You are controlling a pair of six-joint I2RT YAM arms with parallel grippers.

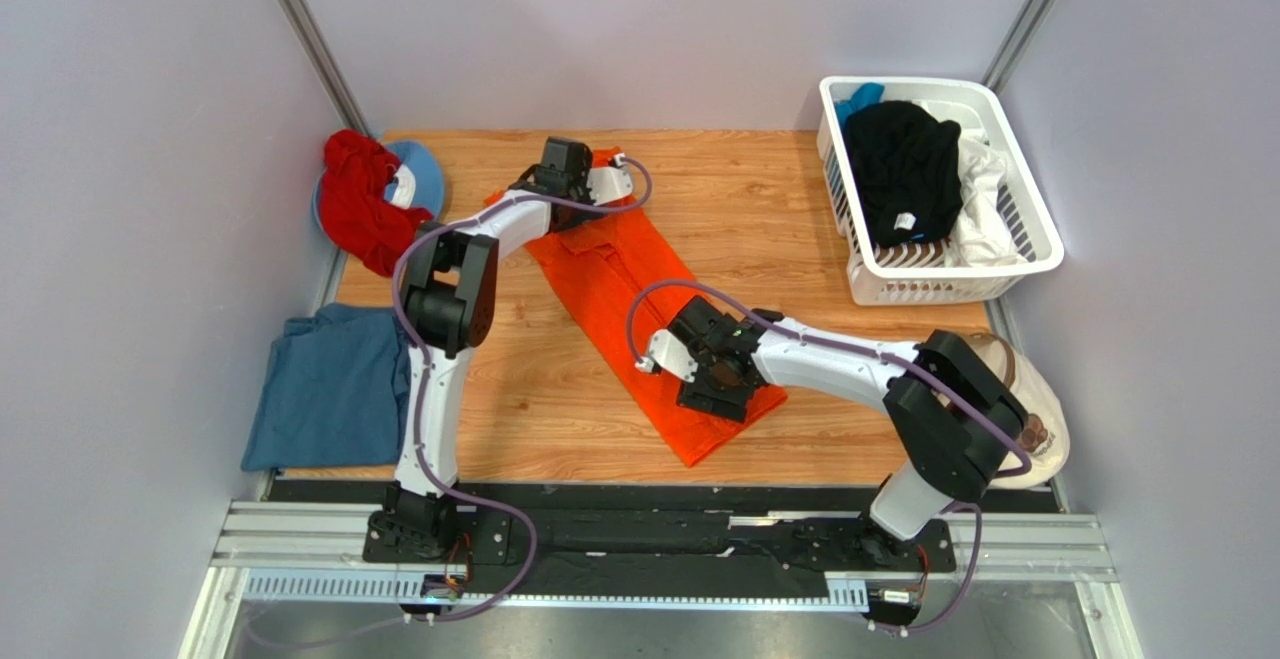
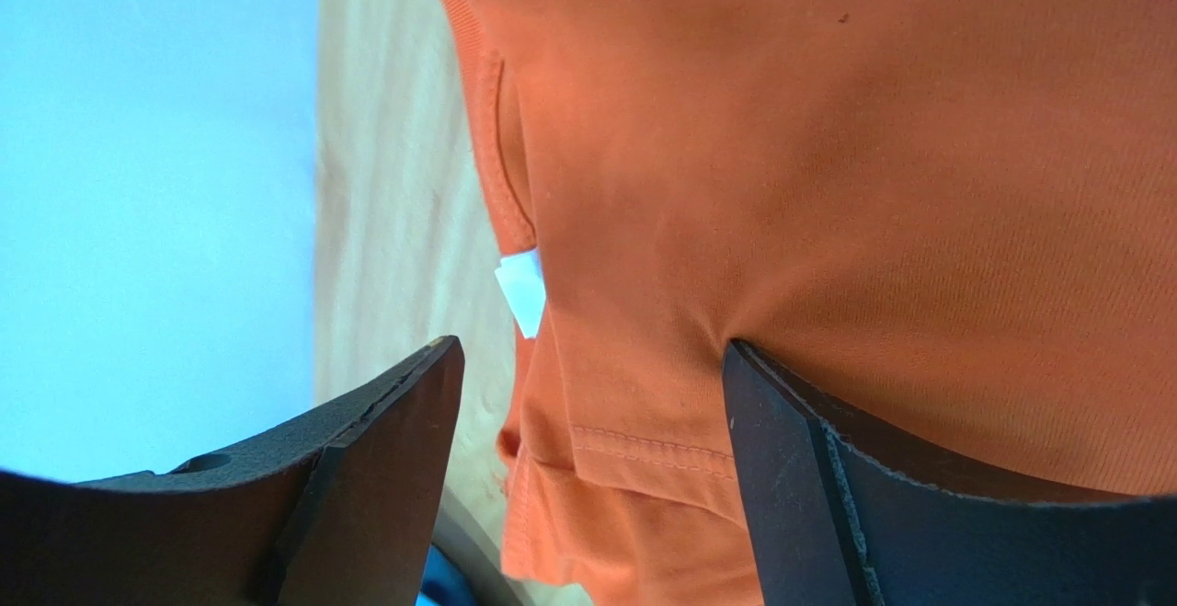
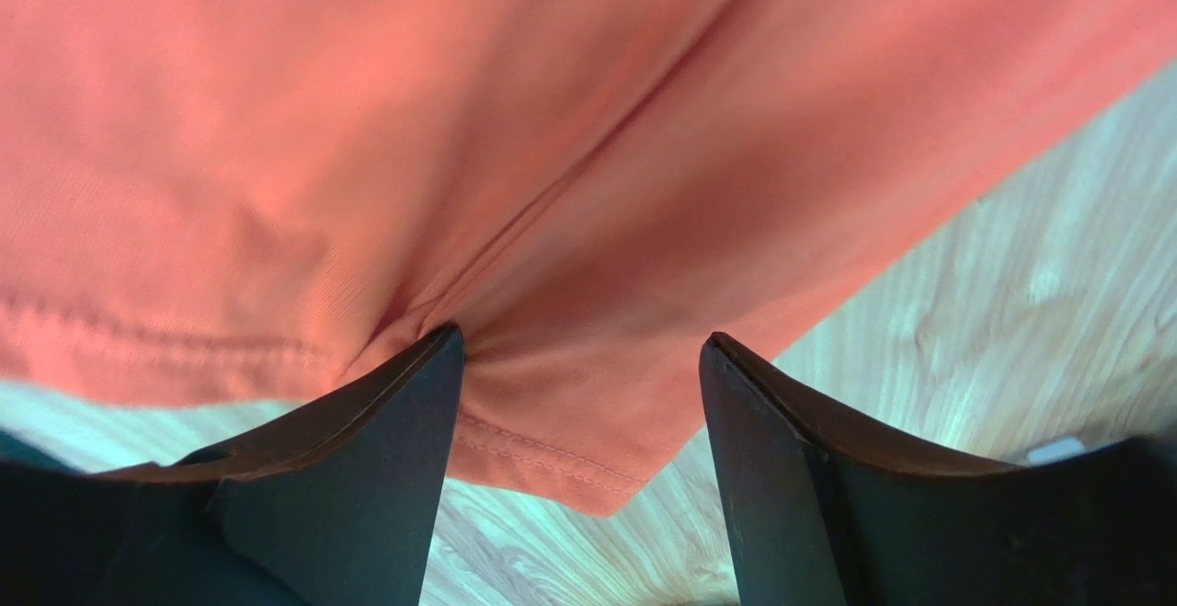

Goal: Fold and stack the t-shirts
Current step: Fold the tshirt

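The orange t-shirt lies folded into a long narrow strip, running slantwise across the middle of the counter. One end is toward the far edge and the other toward the near edge.

The left hand is down over the far end of the strip. Its fingers stand wide apart with a hemmed edge of the orange cloth between them, and nothing is pinched. A small white tag shows at a fold of the shirt just ahead of the fingers.

The right hand is down at the near end. Its fingers are also spread apart, the tips are on the cloth, and the fabric puckers against one tip. A corner of the hem sits between the fingers, with bare wood beside it.

A dusty blue t-shirt lies at the left edge near the near-left corner, partly hanging off the counter. A crumpled red cloth sits at the far-left corner.

At the far-right corner stands a white basket. It holds a black t-shirt, a white t-shirt and a scrap of teal cloth at its far end.

A beige bag rests at the right edge, partly hidden by the right arm.
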